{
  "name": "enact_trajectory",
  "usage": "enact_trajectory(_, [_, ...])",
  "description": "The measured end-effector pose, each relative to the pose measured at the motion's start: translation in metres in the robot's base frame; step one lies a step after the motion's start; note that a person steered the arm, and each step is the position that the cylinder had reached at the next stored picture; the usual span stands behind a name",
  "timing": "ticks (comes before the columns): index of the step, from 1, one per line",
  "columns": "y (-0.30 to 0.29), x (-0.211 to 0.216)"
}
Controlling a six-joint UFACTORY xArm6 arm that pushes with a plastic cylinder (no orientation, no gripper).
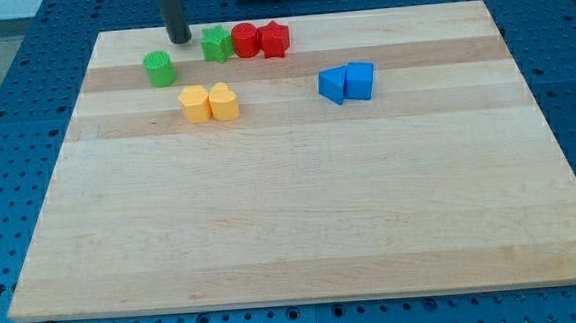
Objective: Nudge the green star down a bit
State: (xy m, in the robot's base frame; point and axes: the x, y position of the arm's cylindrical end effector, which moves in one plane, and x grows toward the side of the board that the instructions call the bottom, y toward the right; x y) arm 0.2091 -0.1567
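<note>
The green star (217, 45) lies near the board's top edge, left of centre. It touches a red cylinder (246, 40) on its right, and a red star (275, 39) follows in the same row. My tip (179, 39) rests on the board just left of the green star, a small gap apart, slightly higher in the view. A green cylinder (159, 68) stands below and left of my tip.
Two yellow blocks (195, 104) (223, 102) sit side by side below the green star. Two blue blocks (333, 84) (360, 80) lie together to the right. The wooden board (301, 211) rests on a blue perforated table.
</note>
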Motion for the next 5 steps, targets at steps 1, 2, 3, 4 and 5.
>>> enact_trajectory(1, [0.035, -0.002])
enact_trajectory(2, [0.059, -0.002])
enact_trajectory(3, [0.06, -0.002])
enact_trajectory(4, [0.051, 0.001])
enact_trajectory(5, [0.034, 0.01])
